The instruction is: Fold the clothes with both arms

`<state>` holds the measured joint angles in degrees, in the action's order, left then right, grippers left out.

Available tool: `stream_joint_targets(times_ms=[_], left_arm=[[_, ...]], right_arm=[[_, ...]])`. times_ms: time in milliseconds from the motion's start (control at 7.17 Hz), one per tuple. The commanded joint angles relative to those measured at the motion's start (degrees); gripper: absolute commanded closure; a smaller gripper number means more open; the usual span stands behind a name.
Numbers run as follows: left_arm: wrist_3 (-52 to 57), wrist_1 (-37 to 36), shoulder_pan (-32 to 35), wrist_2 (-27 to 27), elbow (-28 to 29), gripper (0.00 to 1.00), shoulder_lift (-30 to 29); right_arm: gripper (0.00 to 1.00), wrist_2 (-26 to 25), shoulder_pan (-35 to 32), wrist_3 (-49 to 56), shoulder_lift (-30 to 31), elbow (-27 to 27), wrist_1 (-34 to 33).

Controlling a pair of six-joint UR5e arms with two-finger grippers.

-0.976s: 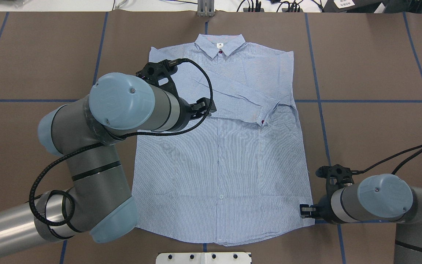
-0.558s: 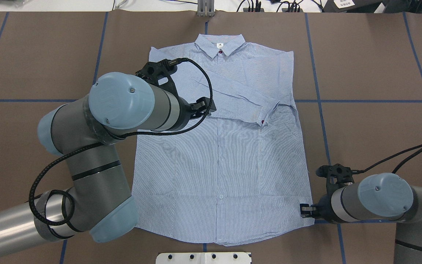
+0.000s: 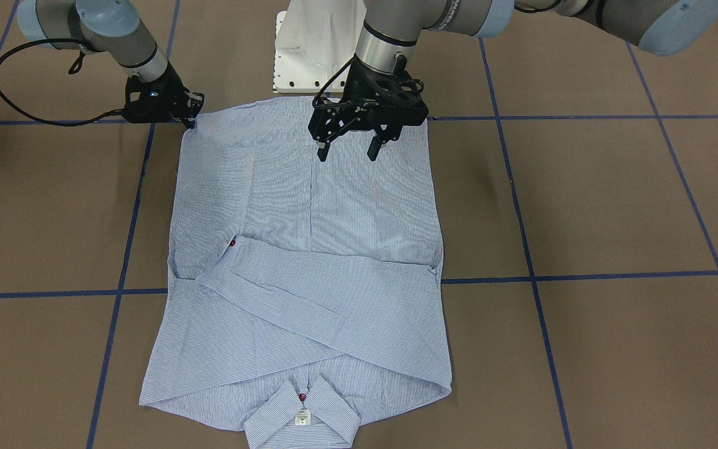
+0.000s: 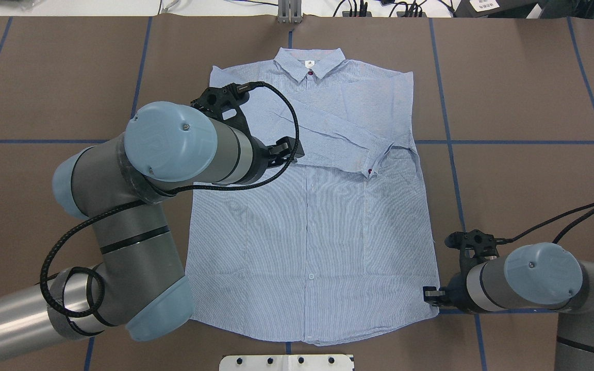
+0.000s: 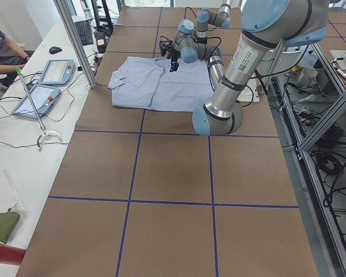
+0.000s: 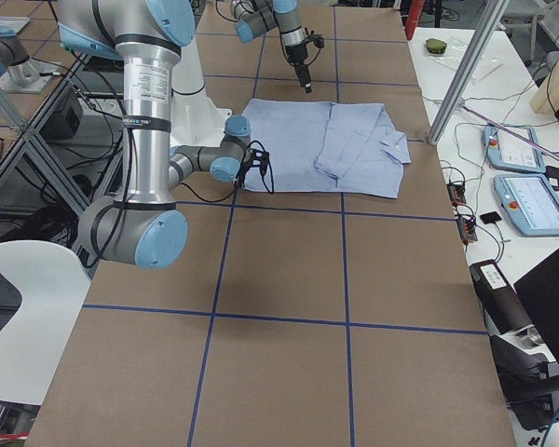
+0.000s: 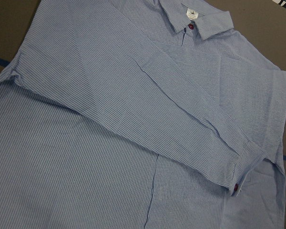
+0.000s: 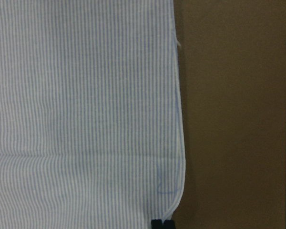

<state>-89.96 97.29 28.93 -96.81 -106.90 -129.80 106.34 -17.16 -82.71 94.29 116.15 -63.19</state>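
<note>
- One shirt (image 4: 317, 232) lies spread flat on the brown table (image 4: 524, 93). In the overhead view its collar (image 4: 308, 64) is at 12 o'clock and its hem at 6 o'clock.
- Both sleeves are folded across the chest. The upper one runs slantwise and ends in a cuff (image 4: 374, 164) with a red button, toward 3 o'clock.
- The left gripper (image 3: 346, 151) hangs above the cloth, about 11 o'clock from the shirt's centre. Its two fingers are spread wide and point down, with nothing between them and clear of the fabric.
- The right gripper (image 4: 427, 294) sits low at the hem corner, at the shirt's 5 o'clock.
- In the right wrist view the black fingertips (image 8: 161, 223) meet at the picture's lower edge, right at that rounded corner. They seem clenched on the corner, though only a sliver of them shows.
- Blue tape lines cross the table in a grid, one passing under the shirt.
</note>
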Motion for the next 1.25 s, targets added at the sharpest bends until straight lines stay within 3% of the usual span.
stream_joint_targets(times_ms=[0,279,418,1115], left_arm=[[0.05,-0.09,0.16,-0.31,-1.37,0.03,2.42],[0.05,-0.26,0.16,-4.07,-9.17,0.03,11.54],[0.05,-0.26,-0.1,-4.09,-10.42,0.04,14.28],[0.22,-0.44,-9.22,-3.12,-10.34,0.08,22.03]], right_arm=[[1.0,0.01,-0.77,0.0,0.01,0.65,0.0],[1.0,-0.43,-2.43,0.0,0.8,3.11,0.09],[1.0,-0.6,-3.14,0.0,0.8,3.64,0.09],[1.0,-0.08,-3.94,0.0,-0.07,5.67,0.18]])
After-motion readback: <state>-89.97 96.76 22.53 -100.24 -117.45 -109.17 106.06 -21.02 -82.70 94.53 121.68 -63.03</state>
